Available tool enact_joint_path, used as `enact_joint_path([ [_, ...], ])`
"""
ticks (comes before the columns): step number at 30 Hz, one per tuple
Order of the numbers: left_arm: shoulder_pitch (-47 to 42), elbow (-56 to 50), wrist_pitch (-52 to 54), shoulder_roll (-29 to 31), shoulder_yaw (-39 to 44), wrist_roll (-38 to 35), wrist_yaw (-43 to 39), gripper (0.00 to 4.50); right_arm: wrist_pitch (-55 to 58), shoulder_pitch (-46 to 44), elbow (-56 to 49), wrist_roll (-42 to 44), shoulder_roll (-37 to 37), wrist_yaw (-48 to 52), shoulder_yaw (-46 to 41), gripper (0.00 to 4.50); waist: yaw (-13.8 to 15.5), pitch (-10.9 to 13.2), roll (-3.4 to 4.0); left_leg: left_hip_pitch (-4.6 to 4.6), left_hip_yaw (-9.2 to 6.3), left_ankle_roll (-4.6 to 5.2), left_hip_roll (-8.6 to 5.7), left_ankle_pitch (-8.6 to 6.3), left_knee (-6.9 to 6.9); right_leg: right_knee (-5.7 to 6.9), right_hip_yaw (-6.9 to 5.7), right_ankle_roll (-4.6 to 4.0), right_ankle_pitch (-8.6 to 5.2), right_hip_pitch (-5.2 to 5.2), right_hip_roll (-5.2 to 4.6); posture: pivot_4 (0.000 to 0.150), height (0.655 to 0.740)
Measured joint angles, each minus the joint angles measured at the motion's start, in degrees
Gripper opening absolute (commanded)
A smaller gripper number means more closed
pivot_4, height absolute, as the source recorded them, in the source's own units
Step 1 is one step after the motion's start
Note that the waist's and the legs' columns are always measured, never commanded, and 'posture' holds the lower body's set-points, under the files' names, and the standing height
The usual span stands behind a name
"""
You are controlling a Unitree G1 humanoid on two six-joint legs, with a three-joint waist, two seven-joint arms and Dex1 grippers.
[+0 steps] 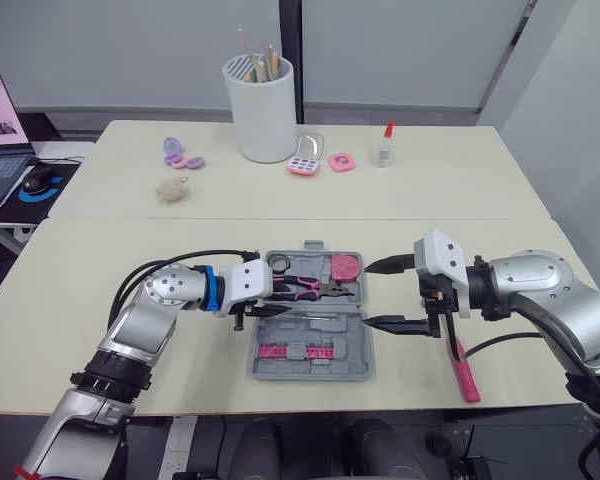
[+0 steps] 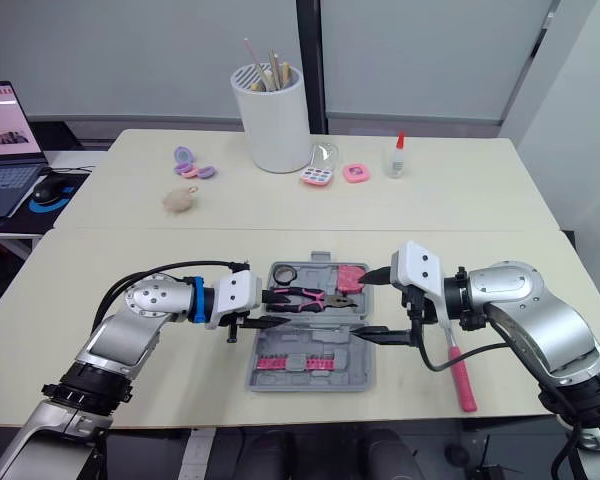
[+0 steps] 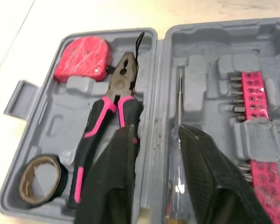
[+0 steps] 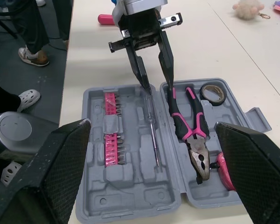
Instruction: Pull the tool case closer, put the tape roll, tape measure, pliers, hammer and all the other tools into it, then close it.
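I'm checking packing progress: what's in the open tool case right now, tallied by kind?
Tape roll: 1
Pliers: 1
Tape measure: 1
Screwdriver: 1
Pink bit strips: 2
Total: 6

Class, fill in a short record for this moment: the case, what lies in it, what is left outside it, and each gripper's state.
Case: tool case, open flat on the table
Far half holds: tape roll, pliers, tape measure
Near half holds: screwdriver, pink bit holder
Outside: pink-handled tool, probably the hammer, on the table right of the case
Left gripper: closing, tips at the screwdriver's handle end
Right gripper: open wide, at the case's right edge
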Motion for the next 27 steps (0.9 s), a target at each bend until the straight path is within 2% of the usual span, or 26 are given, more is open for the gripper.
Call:
enact_joint_path([
  [2, 0.12, 0.84, -0.15, 0.00, 0.00, -1.10, -0.77, 0.01, 0.00, 0.00, 0.00, 0.00, 0.00, 0.00, 0.00, 4.50, 0.00, 0.00, 0.00, 0.00, 0.00, 0.00, 0.00, 0.00, 0.00, 0.00, 0.00, 0.00, 0.00, 0.00, 0.00, 0.150, 0.7400],
  [9, 2.00, 3.74, -2.83, -0.58, -0.02, -1.94, -1.59, 0.01, 0.15, 0.22, 0.00, 0.00, -0.02, -0.02, 0.00, 4.50, 0.01, 0.00, 0.00, 0.02, 0.00, 0.00, 0.01, 0.00, 0.00, 0.02, -0.01, 0.00, 0.00, 0.00, 0.00, 0.150, 0.7400],
  [21, -0.53, 14.95, -10.01, -6.68, -1.57, 1.70, 0.26, 0.01, 1.25, 1.01, -0.28, 0.07, -0.38, -0.23, -0.07, 4.50, 0.03, -0.02, 0.01, 0.04, 0.02, 0.00, -0.05, 0.00, 0.01, 0.05, 0.01, 0.00, 0.00, 0.02, 0.01, 0.150, 0.7400],
  [27, -1.04, 17.40, -12.70, -7.79, -2.34, 2.17, 0.73, 0.01, 1.46, 1.46, -1.26, 0.21, -0.55, -0.78, -0.59, 4.50, 0.01, -0.10, 0.09, 0.26, 0.04, 0.00, -0.06, 0.00, 0.01, 0.11, 0.03, 0.00, 0.00, 0.18, 0.01, 0.150, 0.7400],
])
